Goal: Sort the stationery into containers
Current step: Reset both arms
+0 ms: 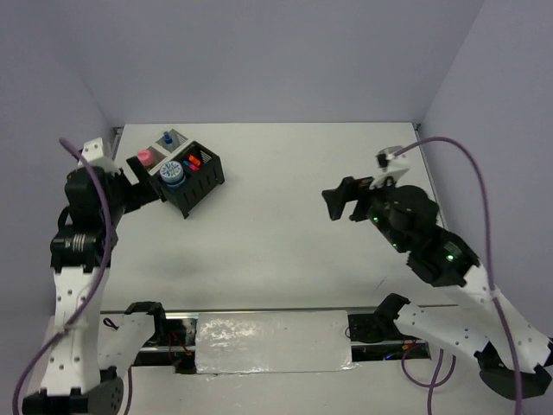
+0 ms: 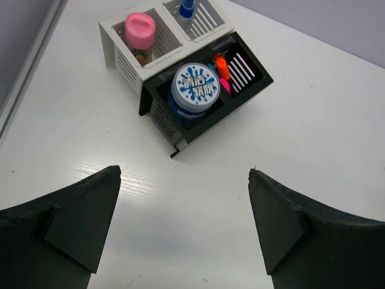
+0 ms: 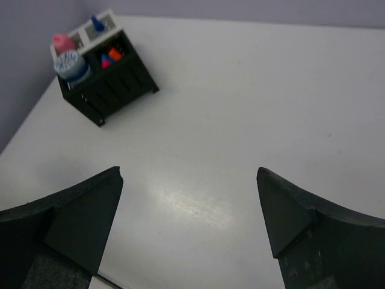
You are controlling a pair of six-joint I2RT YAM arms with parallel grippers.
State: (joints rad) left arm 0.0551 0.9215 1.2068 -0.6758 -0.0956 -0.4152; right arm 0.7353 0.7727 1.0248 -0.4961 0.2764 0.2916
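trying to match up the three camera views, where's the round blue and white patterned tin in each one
top external: the round blue-white patterned tin is upper left, inside the black mesh organiser.
left wrist: the tin is upper centre, in the organiser's left compartment.
right wrist: the tin is at far upper left.
shared landmark: the pink round cap just beside the tin.

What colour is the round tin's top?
The round blue tin's lid is pale grey with blue splashes; left wrist view best.
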